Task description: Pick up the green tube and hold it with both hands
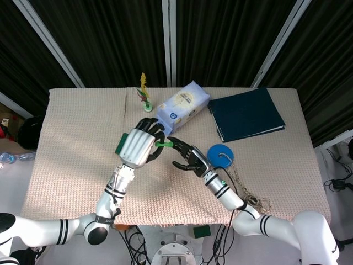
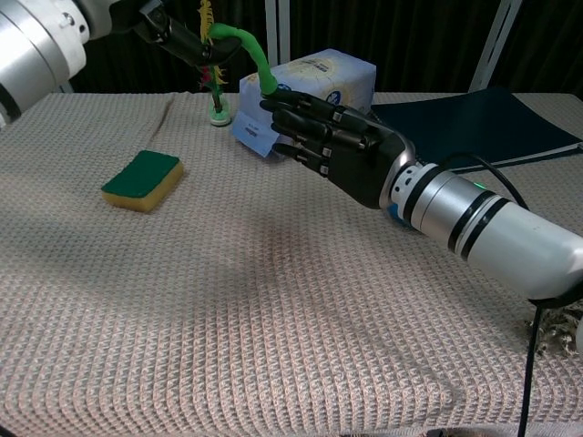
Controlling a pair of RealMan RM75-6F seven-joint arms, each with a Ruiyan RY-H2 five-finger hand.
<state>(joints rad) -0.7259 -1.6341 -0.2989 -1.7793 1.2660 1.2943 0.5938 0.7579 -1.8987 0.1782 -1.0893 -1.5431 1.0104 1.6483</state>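
While the left hand (image 1: 139,148) holds the green tube (image 2: 248,47) lifted above the middle of the table (image 1: 71,143), in front of the tissue pack (image 1: 182,106), the right hand (image 2: 332,146) reaches its free end with fingers apart, holding nothing. Next, I think, these fingers must close around the tube.

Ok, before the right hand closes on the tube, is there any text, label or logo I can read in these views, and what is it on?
Nothing reads clearly.
Tissue pack: printed text and a blue round logo on its side, too blurred to read.
White flap on the pack's near end: small print, too small.
Blue binder, sponge, blue disc, green tube: no text visible.
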